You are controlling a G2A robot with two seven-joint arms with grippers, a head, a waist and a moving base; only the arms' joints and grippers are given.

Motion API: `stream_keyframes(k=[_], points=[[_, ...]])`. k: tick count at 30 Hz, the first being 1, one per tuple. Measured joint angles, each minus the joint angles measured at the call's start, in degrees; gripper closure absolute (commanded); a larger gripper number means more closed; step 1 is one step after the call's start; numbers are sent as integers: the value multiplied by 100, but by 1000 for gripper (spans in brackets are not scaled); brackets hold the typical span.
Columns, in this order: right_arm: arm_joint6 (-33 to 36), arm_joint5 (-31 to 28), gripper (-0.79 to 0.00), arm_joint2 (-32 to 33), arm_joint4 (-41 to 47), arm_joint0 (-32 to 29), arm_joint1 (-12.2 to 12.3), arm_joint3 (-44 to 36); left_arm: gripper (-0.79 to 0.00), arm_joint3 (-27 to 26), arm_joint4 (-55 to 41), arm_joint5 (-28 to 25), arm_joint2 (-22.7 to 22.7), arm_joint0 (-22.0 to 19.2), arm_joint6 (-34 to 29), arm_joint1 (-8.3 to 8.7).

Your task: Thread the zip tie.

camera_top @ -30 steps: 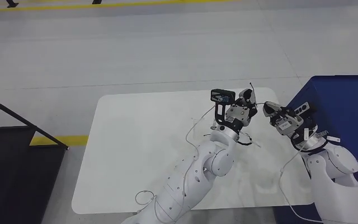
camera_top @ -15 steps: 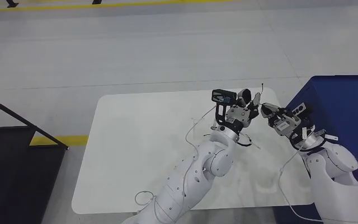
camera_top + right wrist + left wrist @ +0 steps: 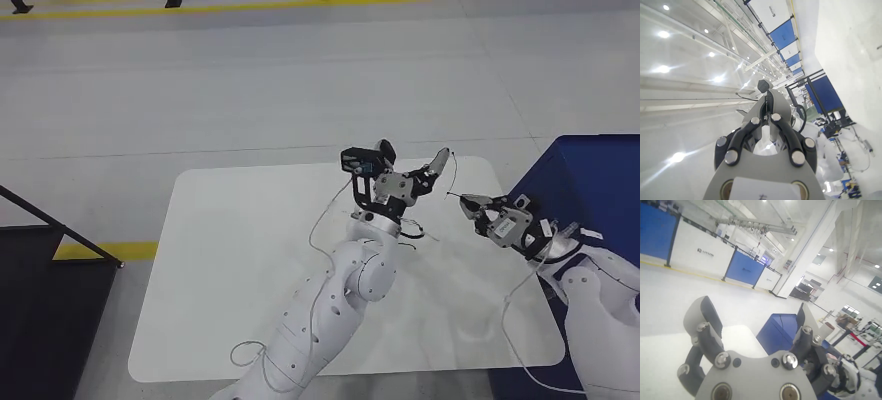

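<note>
A thin black zip tie (image 3: 450,172) hangs in the air above the table's far right part. My right gripper (image 3: 465,203) is shut on it, and in the right wrist view the ribbed strip (image 3: 769,108) is pinched between the fingers of that gripper (image 3: 765,98), with a thin tail curving off to one side. My left gripper (image 3: 437,160) sits just left of the tie, raised above the white table (image 3: 250,260). The fingers of the left gripper (image 3: 753,304) stand wide apart with nothing clamped; a thin piece of the tie (image 3: 780,321) shows in the gap beyond them.
A blue box (image 3: 590,170) stands against the table's right edge, close behind the right arm. A black frame (image 3: 60,235) stands off the table's left side. Thin white cables trail along both arms. The table's left half lies bare.
The left gripper has drawn back to the left and away from the right gripper; the two were nearly touching before. The right gripper shifted slightly left and nearer, still holding the zip tie.
</note>
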Motion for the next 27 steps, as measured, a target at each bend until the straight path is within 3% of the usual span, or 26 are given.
stream_keyframes(k=[2,9,13,16,24,27], points=[[-71,250,0,26,133,38,6,-9,-785,36,218,-4,-19,7,165,15],[-117,200,0,31,289,-1,-6,-21,-785,32,258,79,28,1,202,32],[-390,633,0,128,852,82,-3,0,-785,458,1872,1166,372,50,1312,129],[-580,1019,0,142,1287,214,-1,160,-785,791,3144,1699,318,-6,1876,167],[-741,1001,0,150,1532,272,-8,159,-785,846,3466,1782,313,-31,1924,178],[-924,872,0,182,1759,258,-19,153,-785,1018,4141,2058,470,-115,1796,243]])
